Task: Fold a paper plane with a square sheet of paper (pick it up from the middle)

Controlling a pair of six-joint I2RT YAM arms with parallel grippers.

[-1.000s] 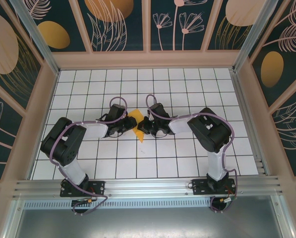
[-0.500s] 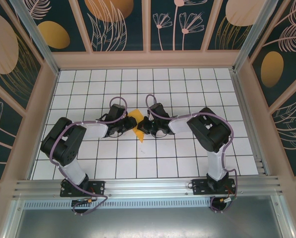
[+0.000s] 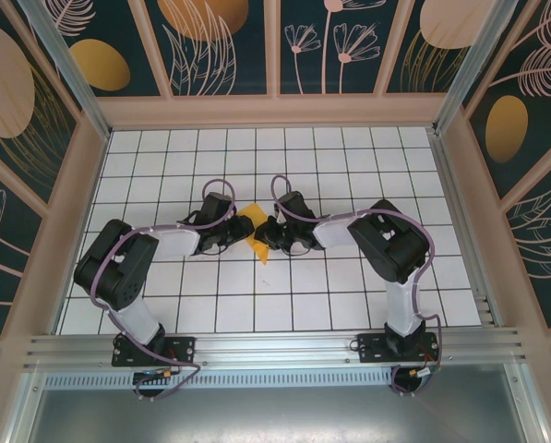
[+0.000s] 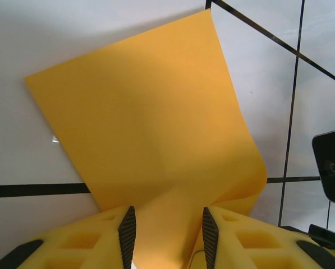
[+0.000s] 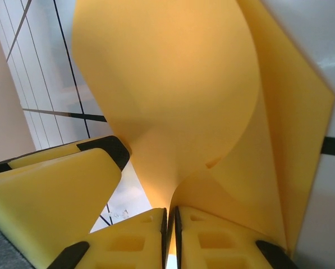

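Observation:
The square sheet of paper [image 3: 253, 221] is orange-yellow and is held up, bent, between both grippers at mid-table. My right gripper [image 5: 170, 216] is shut on a pinched fold of it, and the sheet [image 5: 173, 84] balloons upward from the pads. My left gripper [image 4: 168, 216] is open. Its pads [image 4: 127, 235] stand apart, with a curled strip of the sheet [image 4: 150, 112] running between them and touching neither firmly. From above, the left gripper [image 3: 241, 240] and the right gripper [image 3: 265, 234] face each other almost tip to tip. No paper plane shape shows; the sheet is only curved.
White grid-tiled table [image 3: 349, 166] inside a walled enclosure, with an aluminium rail [image 3: 275, 349] along the near edge. A left finger [image 5: 55, 190] sits close beside the right jaws. Part of the black right gripper body [image 4: 331, 165] is at the left wrist view's edge.
The left arm's elbow has shifted slightly to the left. The paper and both grippers stay at the same spot.

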